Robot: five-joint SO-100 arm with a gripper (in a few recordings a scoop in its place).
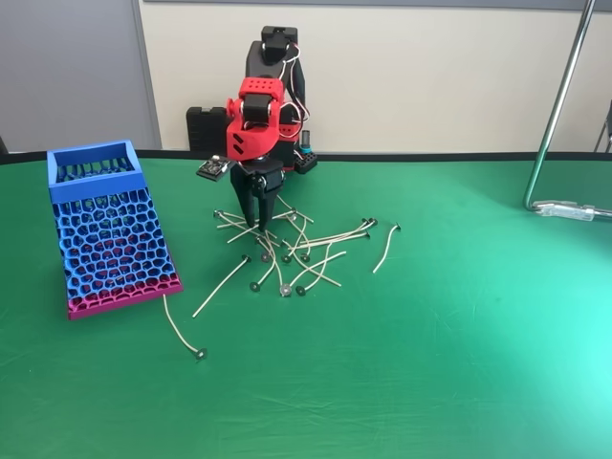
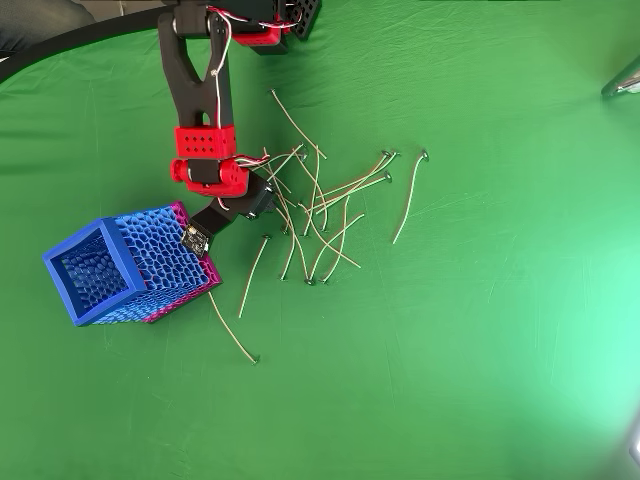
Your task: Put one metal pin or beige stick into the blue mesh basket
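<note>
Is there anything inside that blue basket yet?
Nothing visible. In the overhead view the blue mesh basket opens onto bare mesh walls, with no stick seen inside, though its deepest corner is shadowed. The sticks lie on the green table, beneath the gripper.

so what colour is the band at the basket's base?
Magenta-pink, under blue mesh walls; clearest on the blue mesh basket in the fixed view.

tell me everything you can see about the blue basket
The blue mesh basket looks plastic: honeycomb-mesh walls, solid blue rim, magenta-pink band at its base. It stands upright on the green table, opening up, left of the scattered sticks in the fixed view. One stick ends right at its base; contact is unclear.
</note>
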